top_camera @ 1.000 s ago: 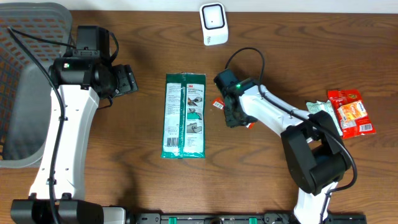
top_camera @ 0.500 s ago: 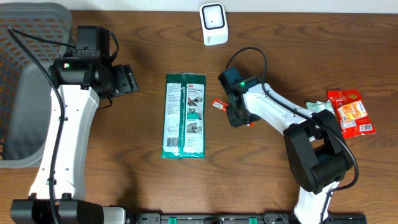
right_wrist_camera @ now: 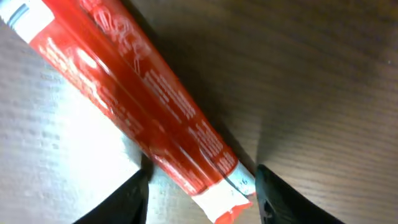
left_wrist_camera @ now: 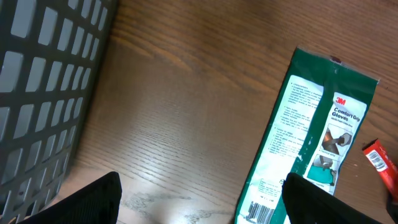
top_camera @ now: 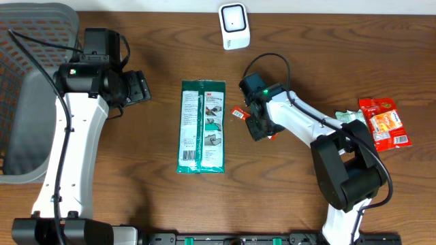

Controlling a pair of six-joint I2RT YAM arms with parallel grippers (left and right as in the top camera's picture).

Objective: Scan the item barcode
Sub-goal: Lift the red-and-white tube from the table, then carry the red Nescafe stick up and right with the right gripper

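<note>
Red stick packet (right_wrist_camera: 143,99): flat on counter (top_camera: 136,190), 3 o'clock of green glove pack (top_camera: 202,127), 6 o'clock of scanner (top_camera: 234,26).
Right gripper (right_wrist_camera: 200,193): jaws wider than a second ago, open astride packet's end, likely released.
Left gripper (left_wrist_camera: 208,199): jaws open, empty.
Scan pending.

Green package (left_wrist_camera: 311,143): "3M", "Comfort Grip Gloves"; barcode (left_wrist_camera: 257,213) at lower end.

Off-task items laid out on wooden table (top_camera: 150,197).
Green 3M glove pkg (top_camera: 201,126) is laid flat at ctr, barcode end toward robot; grey mesh basket (top_camera: 17,61) is set at far L; red snack pkt and pale green pkt are at R edge.
</note>
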